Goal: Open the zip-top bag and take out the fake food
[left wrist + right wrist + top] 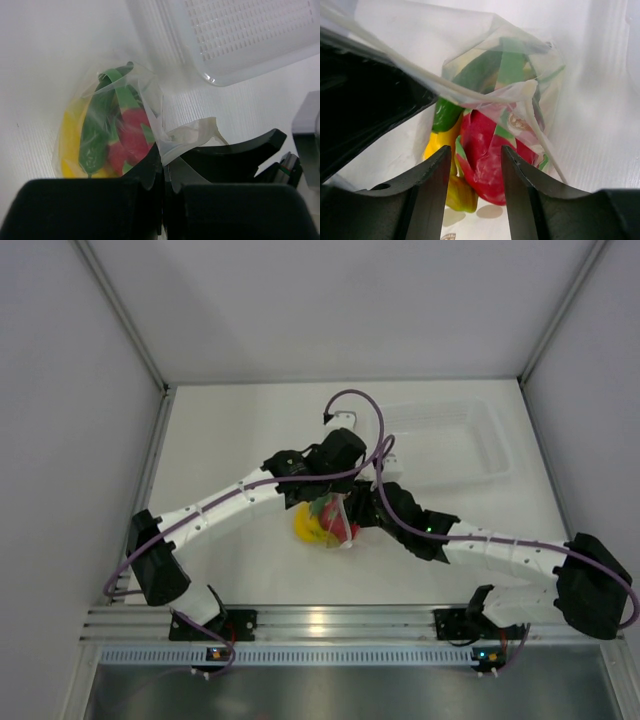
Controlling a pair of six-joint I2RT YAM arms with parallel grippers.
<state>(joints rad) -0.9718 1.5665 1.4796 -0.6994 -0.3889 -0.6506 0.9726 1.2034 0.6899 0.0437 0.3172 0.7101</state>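
The zip-top bag (325, 523) hangs just above the table between both arms, holding the fake food. My left gripper (164, 172) is shut on a fold of the bag's top edge (187, 137). Behind the clear plastic are a yellow banana bunch (70, 135), a green piece (95, 135) and a red fruit (132, 137). My right gripper (476, 152) is open at the bag's mouth. Its fingers stand on either side of the red fruit (487, 145), with a small gap on the left side. The banana bunch (460, 192) and green piece (447, 112) lie beside it.
A rigid clear plastic tray (450, 440) stands at the back right, close behind the bag, with its ribbed floor (250, 35) near my left gripper. White walls close off the table on the left, back and right.
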